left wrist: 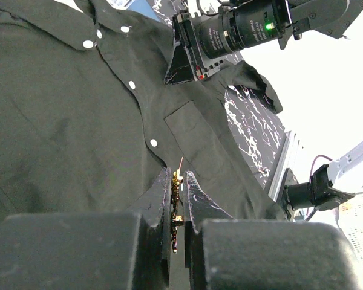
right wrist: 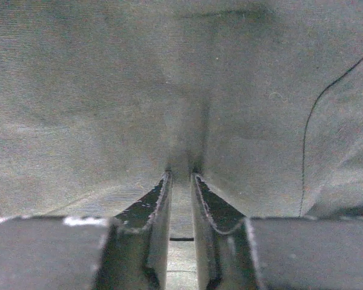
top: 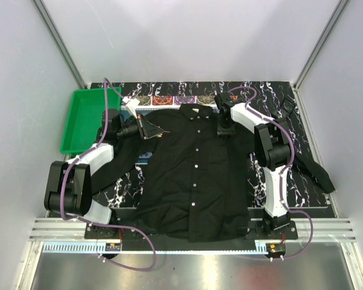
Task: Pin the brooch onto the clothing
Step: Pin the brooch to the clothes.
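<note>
The black button-up shirt (top: 193, 175) lies flat on the table, collar at the far side. My left gripper (top: 152, 129) hovers at the shirt's left shoulder, shut on the tiny golden brooch (left wrist: 176, 199), which stands edge-on between the jaws with its thin pin (left wrist: 180, 163) pointing at the fabric (left wrist: 66, 133). My right gripper (top: 224, 128) rests on the shirt's right chest, its jaws slightly apart. It also shows in the left wrist view (left wrist: 184, 57), pressing down beside the chest pocket (left wrist: 190, 124).
A green tray (top: 85, 118) stands at the far left. A blue patterned placemat (top: 169, 98) lies under the shirt's left shoulder. The shirt's right sleeve (top: 311, 169) trails toward the table's right edge. Marbled black tabletop (top: 121, 187) surrounds the shirt.
</note>
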`<state>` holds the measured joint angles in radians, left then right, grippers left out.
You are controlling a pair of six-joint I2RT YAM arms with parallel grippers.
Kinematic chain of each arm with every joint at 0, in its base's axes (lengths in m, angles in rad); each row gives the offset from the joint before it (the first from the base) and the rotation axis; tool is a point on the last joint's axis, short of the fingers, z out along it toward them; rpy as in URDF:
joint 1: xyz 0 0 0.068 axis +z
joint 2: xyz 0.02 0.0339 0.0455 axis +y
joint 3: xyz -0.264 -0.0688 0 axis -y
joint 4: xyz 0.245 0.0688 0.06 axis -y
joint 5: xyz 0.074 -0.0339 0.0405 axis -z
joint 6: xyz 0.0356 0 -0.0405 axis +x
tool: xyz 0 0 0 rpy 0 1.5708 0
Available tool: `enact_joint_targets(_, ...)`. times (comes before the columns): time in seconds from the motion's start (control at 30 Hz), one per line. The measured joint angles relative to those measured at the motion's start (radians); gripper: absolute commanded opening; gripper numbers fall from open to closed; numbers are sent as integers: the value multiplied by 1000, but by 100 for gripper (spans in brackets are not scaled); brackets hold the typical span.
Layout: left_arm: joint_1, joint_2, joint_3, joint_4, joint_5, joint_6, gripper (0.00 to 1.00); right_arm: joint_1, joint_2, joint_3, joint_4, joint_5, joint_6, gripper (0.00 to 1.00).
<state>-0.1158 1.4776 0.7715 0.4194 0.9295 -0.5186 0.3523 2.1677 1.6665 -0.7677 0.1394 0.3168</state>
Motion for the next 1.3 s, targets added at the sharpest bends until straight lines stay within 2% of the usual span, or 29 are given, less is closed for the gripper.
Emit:
enact_joint_targets(0.03,0,5,0,0,0,0,0,-1,3,1,3,-5,4,4)
enact_joint_targets(0.07,0,10,0,0,0,0,0,-1,3,2,6,-8,4,0)
enact_joint_targets(0.37,0,18,1,0,0,3,0,-9,-18,-5,2,-37,-5,0)
enact_joint_targets(0.63,0,18,1,-1,1,11,0,-11,-180,-34,-13,-83,-27,0)
enact_joint_targets(0.8,0,18,1,-4,1,15,0,-13,-216,-93,-16,-103,-40,0)
enact_joint_targets(0.87,0,18,1,-8,1,18,0,-14,-216,-116,-24,-107,-42,44)
enact_joint_targets(0.9,0,18,1,-8,1,19,0,-14,-214,-119,-31,-109,-42,57)
enact_joint_targets(0.93,0,18,1,-8,1,21,0,-15,-212,-118,-36,-114,-43,65)
enact_joint_targets(0.97,0,18,1,-8,1,22,0,-15,-210,-116,-38,-118,-46,68)
enact_joint_targets(1.07,0,18,1,-8,1,23,0,-15,-188,-97,-41,-123,-54,68)
enact_joint_targets(1.3,0,18,1,-8,1,23,0,-15,-110,-31,-39,-124,-54,64)
